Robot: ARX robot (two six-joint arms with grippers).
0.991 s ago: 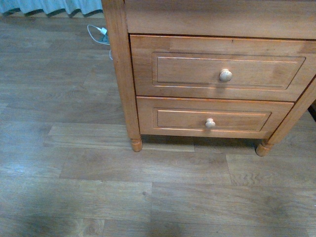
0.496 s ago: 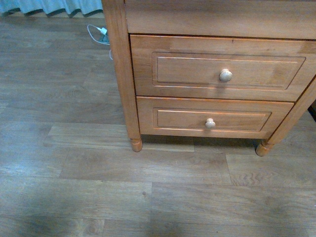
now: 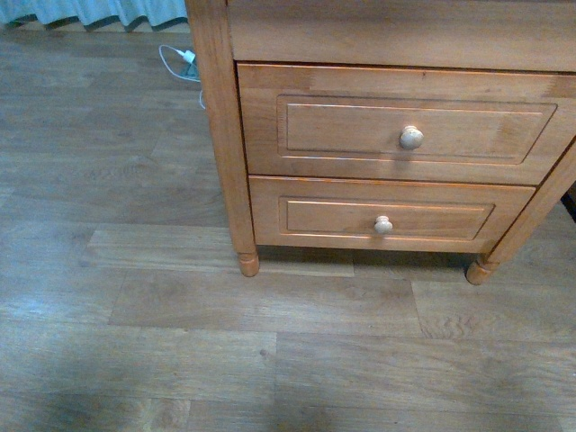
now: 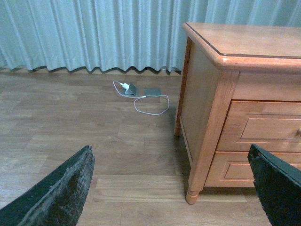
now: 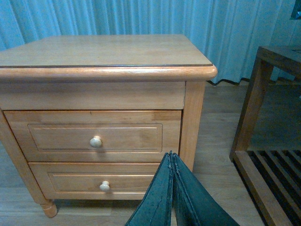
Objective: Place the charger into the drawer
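The charger [image 4: 133, 89] lies on the wood floor near the curtain, a small white and grey block with a looped white cable [image 4: 151, 104]; it also shows at the far left behind the nightstand [image 3: 187, 61]. The drawer [image 3: 360, 126] is the upper, taller one with the larger pale knob [image 3: 411, 137], and it is closed [image 5: 70, 136]. My left gripper [image 4: 170, 150] is open with nothing between its fingers, well short of the charger. My right gripper [image 5: 170, 155] is shut and empty, in front of the nightstand's right post. Neither arm shows in the front view.
Below the drawer sits a shallower closed drawer [image 3: 360, 216] with a smaller knob [image 3: 383, 224]. The nightstand [image 4: 244, 42] stands on turned legs [image 3: 248, 263]. A dark wooden slatted rack [image 5: 263, 160] stands to its right. A pale curtain [image 4: 94, 33] hangs behind.
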